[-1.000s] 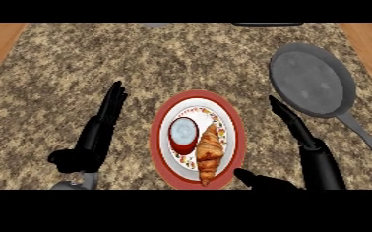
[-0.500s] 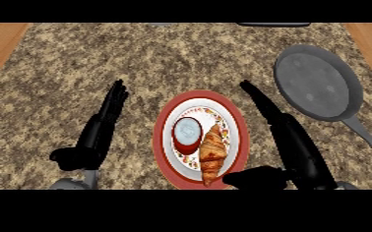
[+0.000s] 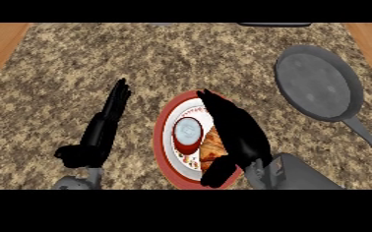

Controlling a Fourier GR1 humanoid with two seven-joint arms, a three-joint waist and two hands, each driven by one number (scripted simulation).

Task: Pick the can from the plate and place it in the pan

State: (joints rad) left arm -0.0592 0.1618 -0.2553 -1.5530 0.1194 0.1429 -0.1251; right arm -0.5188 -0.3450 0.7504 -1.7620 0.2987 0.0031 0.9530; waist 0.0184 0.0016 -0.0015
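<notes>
The left hand (image 3: pixel 102 128) lies open, fingers straight, left of the red-rimmed round plate (image 3: pixel 161 137) holding the small red-and-white can (image 3: pixel 187 132), ungrasped just left of the straight-fingered right hand (image 3: pixel 243 132), so grasping and carrying to the grey round metal pan (image 3: pixel 317 86) farther right remain.

Cannot see most of the croissant (image 3: pixel 209 146) or the right rim of the plate (image 3: pixel 163 132), both covered by the right hand (image 3: pixel 236 130). Cannot tell whether that hand touches the can (image 3: pixel 187 131). Cannot read the can's label or the plate's print: too small. Cannot follow the pan (image 3: pixel 316 83) along its handle (image 3: pixel 358 128) past the right edge, nor the right forearm (image 3: pixel 298 174) and left forearm (image 3: pixel 73 183) past the lower edge. Cannot identify the dark object (image 3: pixel 274 24) cut by the top edge.
</notes>
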